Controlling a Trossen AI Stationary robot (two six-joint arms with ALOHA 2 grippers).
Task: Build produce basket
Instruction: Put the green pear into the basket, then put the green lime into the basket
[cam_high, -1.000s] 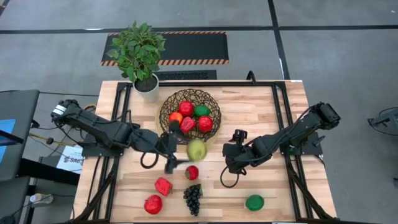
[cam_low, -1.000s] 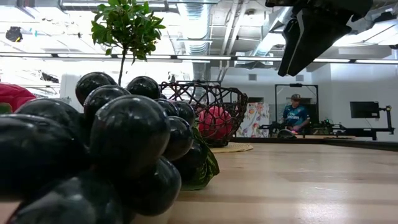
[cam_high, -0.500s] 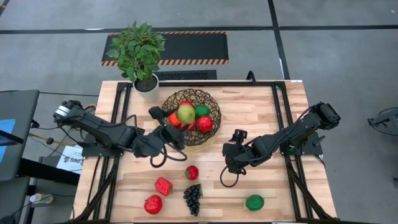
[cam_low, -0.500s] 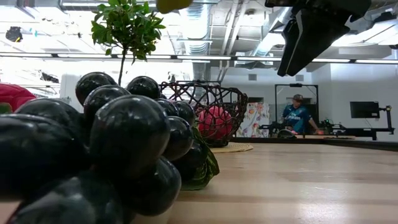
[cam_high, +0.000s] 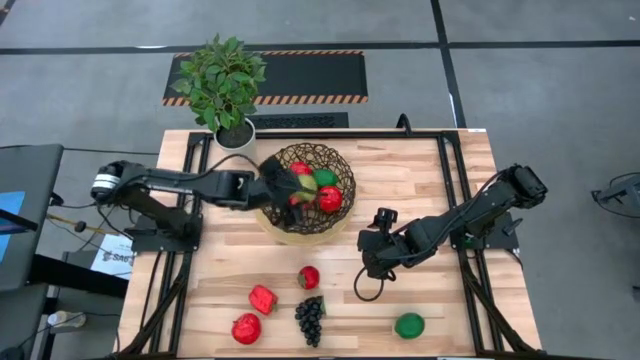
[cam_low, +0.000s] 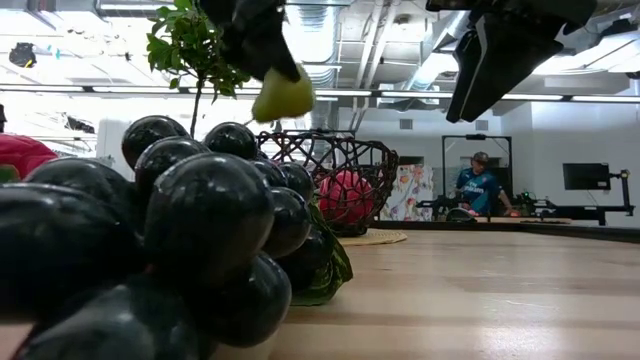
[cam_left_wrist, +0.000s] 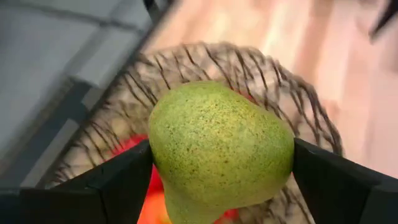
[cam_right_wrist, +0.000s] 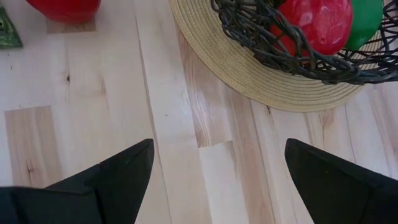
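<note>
Left gripper (cam_left_wrist: 217, 180) pinches the pear (cam_left_wrist: 221, 149) between both fingers, hanging over the basket (cam_high: 340, 215), high enough to clear the rim, so the drop lands inside. Pear is yellow-green, speckled, fat end between the jaws. Basket is dark open weave on a tan base, already holding red, green and orange pieces. Right gripper (cam_right_wrist: 214, 171) waits just beside the basket base, fingers spread, empty. Grape bunch (cam_high: 310, 318) and other produce remain on the table (cam_high: 440, 170).

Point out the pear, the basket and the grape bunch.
pear (cam_left_wrist: 221, 146): left wrist view, middle of its speckled skin.
basket (cam_high: 340, 171): high view, woven rim.
grape bunch (cam_high: 310, 318): high view, centre of the cluster.
</note>
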